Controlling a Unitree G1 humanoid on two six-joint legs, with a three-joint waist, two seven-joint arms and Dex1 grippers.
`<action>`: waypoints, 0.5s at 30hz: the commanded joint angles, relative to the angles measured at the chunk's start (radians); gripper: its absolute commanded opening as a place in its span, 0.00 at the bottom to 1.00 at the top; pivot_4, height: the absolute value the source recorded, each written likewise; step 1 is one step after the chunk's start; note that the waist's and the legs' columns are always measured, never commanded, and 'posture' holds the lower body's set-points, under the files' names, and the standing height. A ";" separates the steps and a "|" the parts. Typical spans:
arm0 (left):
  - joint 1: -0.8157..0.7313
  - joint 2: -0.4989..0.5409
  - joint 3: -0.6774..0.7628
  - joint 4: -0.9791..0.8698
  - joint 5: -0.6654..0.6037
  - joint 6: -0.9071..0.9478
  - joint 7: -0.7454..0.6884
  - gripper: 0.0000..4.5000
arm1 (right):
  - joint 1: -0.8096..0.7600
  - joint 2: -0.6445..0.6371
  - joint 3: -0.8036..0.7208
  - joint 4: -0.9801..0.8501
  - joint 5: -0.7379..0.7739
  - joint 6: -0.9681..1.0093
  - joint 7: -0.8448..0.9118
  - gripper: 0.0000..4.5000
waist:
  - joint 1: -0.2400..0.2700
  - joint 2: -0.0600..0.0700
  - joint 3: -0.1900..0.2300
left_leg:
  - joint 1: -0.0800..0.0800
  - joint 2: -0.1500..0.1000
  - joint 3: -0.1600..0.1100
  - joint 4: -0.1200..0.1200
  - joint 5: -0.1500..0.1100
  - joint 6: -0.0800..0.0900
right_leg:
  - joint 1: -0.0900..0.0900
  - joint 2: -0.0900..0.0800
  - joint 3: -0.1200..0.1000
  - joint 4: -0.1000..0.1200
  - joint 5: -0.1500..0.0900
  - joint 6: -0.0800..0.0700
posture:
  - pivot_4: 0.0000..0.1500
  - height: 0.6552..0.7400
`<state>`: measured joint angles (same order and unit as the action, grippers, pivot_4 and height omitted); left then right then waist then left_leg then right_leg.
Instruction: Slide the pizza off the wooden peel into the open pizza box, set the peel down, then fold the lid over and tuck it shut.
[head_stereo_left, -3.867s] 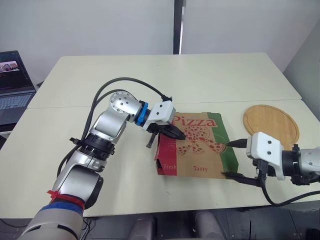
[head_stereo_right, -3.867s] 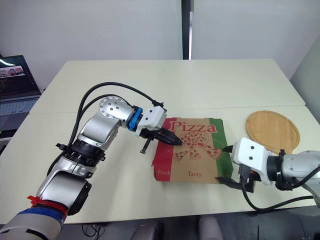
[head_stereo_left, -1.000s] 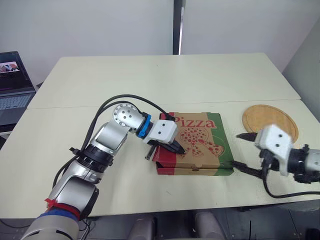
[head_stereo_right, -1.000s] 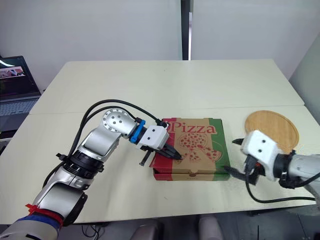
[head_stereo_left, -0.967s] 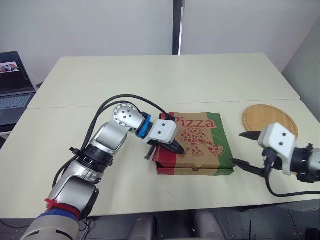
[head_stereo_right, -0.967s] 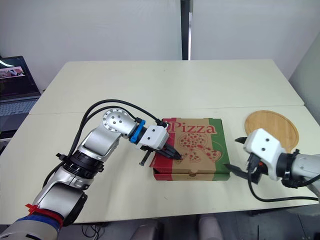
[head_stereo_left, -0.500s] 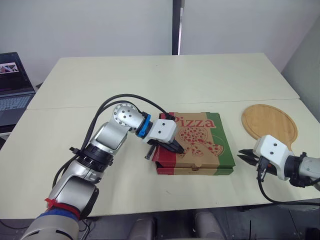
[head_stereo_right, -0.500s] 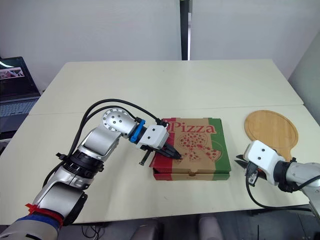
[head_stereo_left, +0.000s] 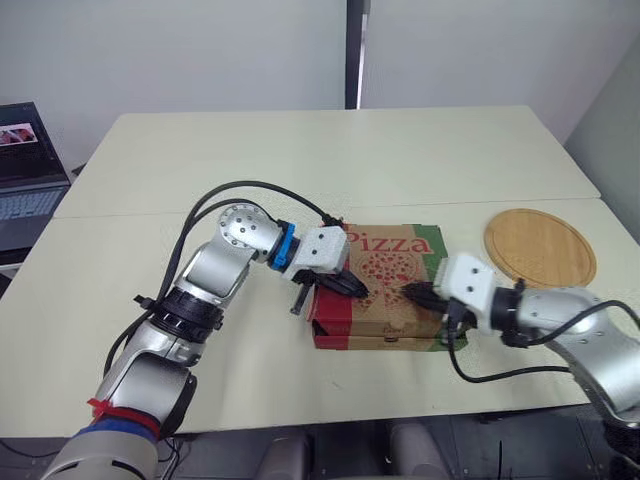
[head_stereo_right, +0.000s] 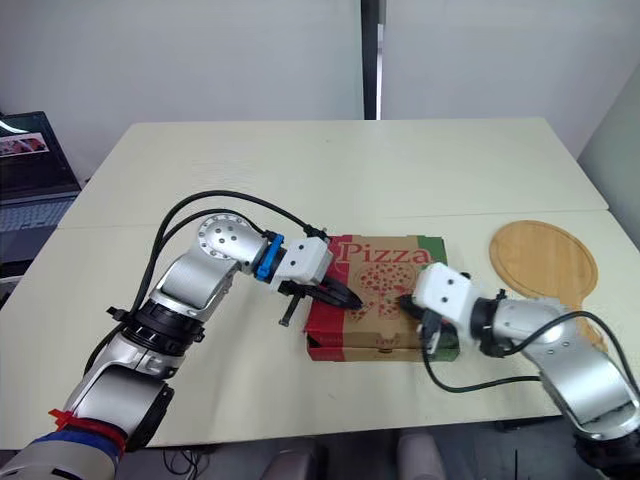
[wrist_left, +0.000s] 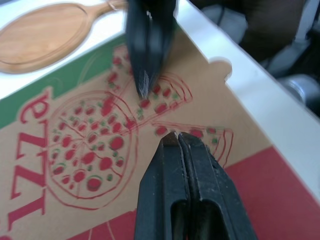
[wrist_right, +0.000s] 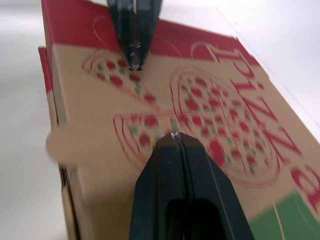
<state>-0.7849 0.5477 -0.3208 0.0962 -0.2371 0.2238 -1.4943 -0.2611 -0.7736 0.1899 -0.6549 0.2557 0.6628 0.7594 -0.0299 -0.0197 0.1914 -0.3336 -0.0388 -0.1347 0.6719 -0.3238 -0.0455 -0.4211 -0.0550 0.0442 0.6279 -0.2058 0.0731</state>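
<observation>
The pizza box (head_stereo_left: 385, 268) lies on the table with its printed lid down flat, hiding what is inside. My left gripper (head_stereo_left: 357, 293) is shut, its tip resting on the lid near the box's red left side. My right gripper (head_stereo_left: 409, 292) is shut too, its tip on the lid's right part, facing the left one. In the left wrist view the left gripper (wrist_left: 174, 136) points at the printed pizza slices, with the right gripper (wrist_left: 144, 87) opposite. The round wooden peel (head_stereo_left: 540, 246) lies flat on the table to the right of the box, bare.
A laptop (head_stereo_left: 25, 160) stands at the far left, off the table. The pale table (head_stereo_left: 330, 160) stretches bare behind the box. Its front edge runs close below the box and my right arm.
My right gripper has shut and swung left from the table beside the box onto the lid. The left gripper has stayed on the lid, and the box has kept its place.
</observation>
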 joint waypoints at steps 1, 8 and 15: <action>-0.018 0.084 0.092 -0.065 -0.076 0.119 -0.009 0.00 | -0.032 0.020 0.041 0.005 -0.029 -0.027 -0.004 0.01 | -0.002 0.000 0.000 | 0.000 0.000 0.000 0.000 0.000 0.000 | 0.000 0.000 0.000 0.000 0.000 0.000 | 1.00 0.93; 0.033 0.278 0.110 0.016 0.009 0.048 -0.030 0.00 | -0.050 0.043 0.081 0.028 -0.054 -0.059 0.012 0.01 | -0.002 0.000 0.000 | 0.001 0.000 0.000 -0.001 0.000 0.000 | 0.000 0.000 0.000 0.000 0.000 0.000 | 1.00 0.93; 0.120 0.235 0.076 -0.068 0.010 0.050 0.006 0.00 | -0.052 0.042 0.089 0.040 -0.063 -0.075 0.028 0.01 | 0.004 0.000 0.000 | 0.000 0.000 -0.001 -0.001 0.000 0.000 | 0.000 0.000 -0.001 0.000 0.001 -0.001 | 1.00 0.93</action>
<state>-0.6550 0.7911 -0.2422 0.0839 -0.2169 0.2675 -1.4976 -0.3030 -0.7340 0.2756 -0.6034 0.1965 0.5999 0.7782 -0.0254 -0.0196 0.1913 -0.3347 -0.0388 -0.1358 0.6714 -0.3238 -0.0455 -0.4214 -0.0550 0.0434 0.6276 -0.2053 0.0716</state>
